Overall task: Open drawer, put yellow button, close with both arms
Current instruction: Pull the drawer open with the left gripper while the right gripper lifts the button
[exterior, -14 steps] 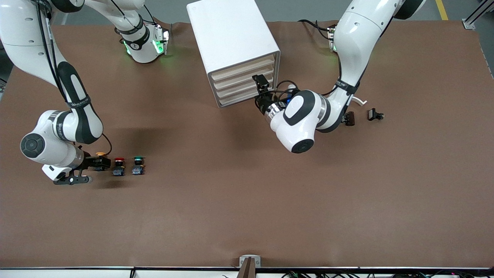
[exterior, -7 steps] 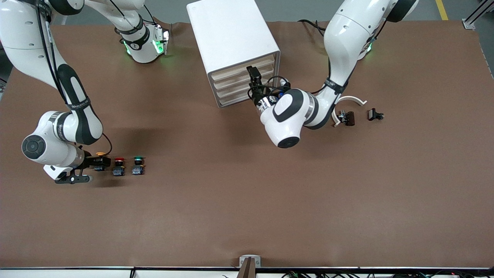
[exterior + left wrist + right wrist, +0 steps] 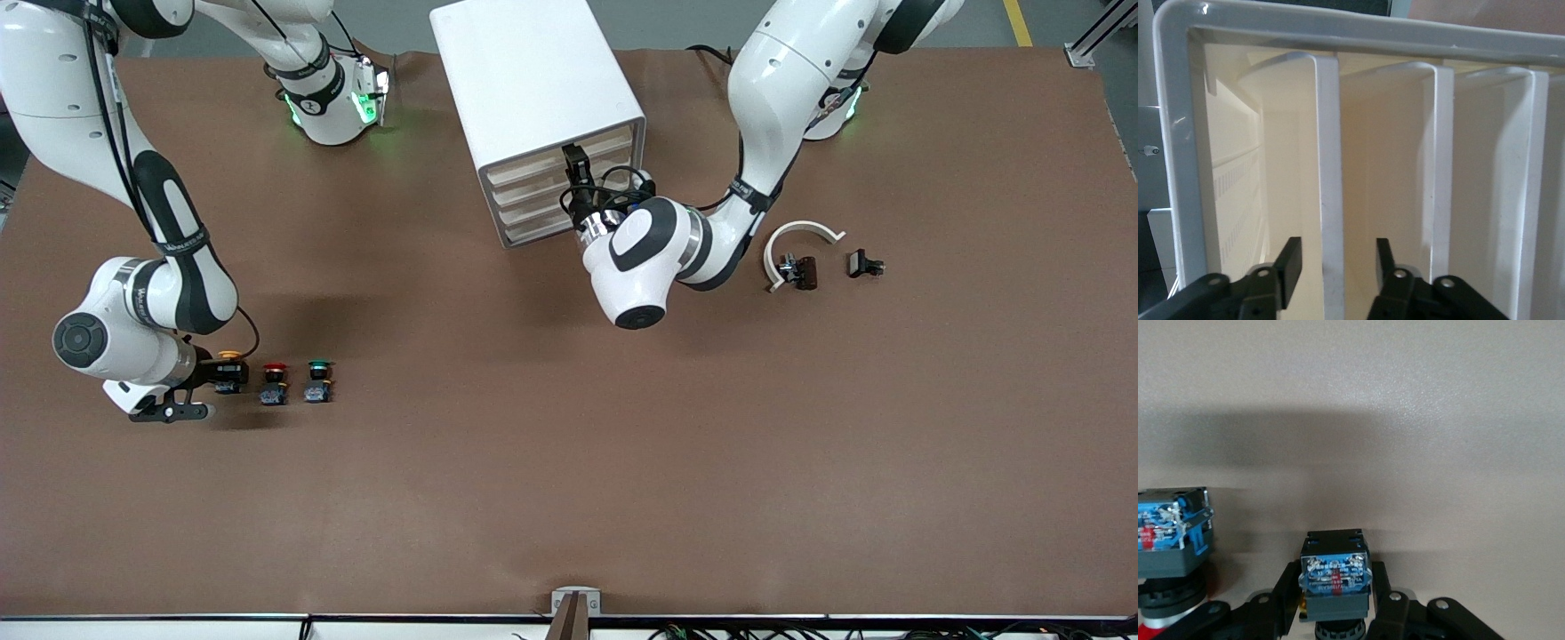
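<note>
The white cabinet [image 3: 533, 71] stands at the robots' edge of the table, with all four drawers shut. My left gripper [image 3: 572, 162] is open at the front of the uppermost drawer [image 3: 533, 165]. In the left wrist view my left gripper [image 3: 1335, 257] has one finger on each side of that drawer's white front lip [image 3: 1328, 167] without touching it. My right gripper [image 3: 233, 374] is shut on the black body of the yellow button [image 3: 230, 356], low at the table. In the right wrist view my right gripper [image 3: 1335, 579] presses both sides of the button's [image 3: 1336, 570] body, below its bluish base.
A red-capped button [image 3: 275, 367] and a green-capped one [image 3: 318, 365] stand in a row beside the yellow button; the red one also shows in the right wrist view [image 3: 1171, 533]. A white curved piece [image 3: 800, 233] and two small black parts [image 3: 805, 271] [image 3: 864, 264] lie toward the left arm's end.
My left arm has swung along the cabinet front, and its gripper has stayed at about the same height. My right gripper has stayed at the yellow button.
</note>
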Robot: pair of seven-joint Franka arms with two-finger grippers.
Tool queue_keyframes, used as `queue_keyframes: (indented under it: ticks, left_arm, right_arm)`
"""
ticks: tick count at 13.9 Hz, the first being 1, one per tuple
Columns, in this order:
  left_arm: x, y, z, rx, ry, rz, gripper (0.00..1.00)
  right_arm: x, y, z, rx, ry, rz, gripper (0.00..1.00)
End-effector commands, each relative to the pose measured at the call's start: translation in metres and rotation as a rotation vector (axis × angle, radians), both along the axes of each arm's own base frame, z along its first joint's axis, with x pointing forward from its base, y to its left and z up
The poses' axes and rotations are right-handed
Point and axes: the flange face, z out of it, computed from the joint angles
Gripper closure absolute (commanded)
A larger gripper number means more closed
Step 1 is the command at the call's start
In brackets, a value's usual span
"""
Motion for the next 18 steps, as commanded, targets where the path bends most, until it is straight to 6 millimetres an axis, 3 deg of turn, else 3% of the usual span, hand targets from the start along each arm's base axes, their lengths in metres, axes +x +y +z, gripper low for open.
queue_keyframes:
  ticks: [1,5,11,16,18]
  left_arm:
    - [-0.001,-0.003,0.004,-0.008,0.018,0.002,1.00]
    - [0.002,-0.001,0.004,-0.013,0.003,-0.004,1.00]
    - [0.051,0.037,0.008,0.003,-0.049,0.085,1.00]
    - [0.095,0.069,0.021,-0.010,-0.102,0.176,1.00]
    - [0.109,0.077,0.023,-0.029,-0.135,0.206,1.00]
  right_arm:
    - [0.005,0.001,0.003,0.003,-0.004,0.011,0.63]
    - [0.018,0.007,0.032,0.003,-0.005,0.020,0.62]
    - [0.017,0.058,0.126,0.003,0.136,0.038,0.62]
    - [-0.014,0.144,0.210,-0.073,0.210,-0.115,0.62]
    - [-0.033,0.197,0.250,-0.130,0.242,-0.185,0.62]
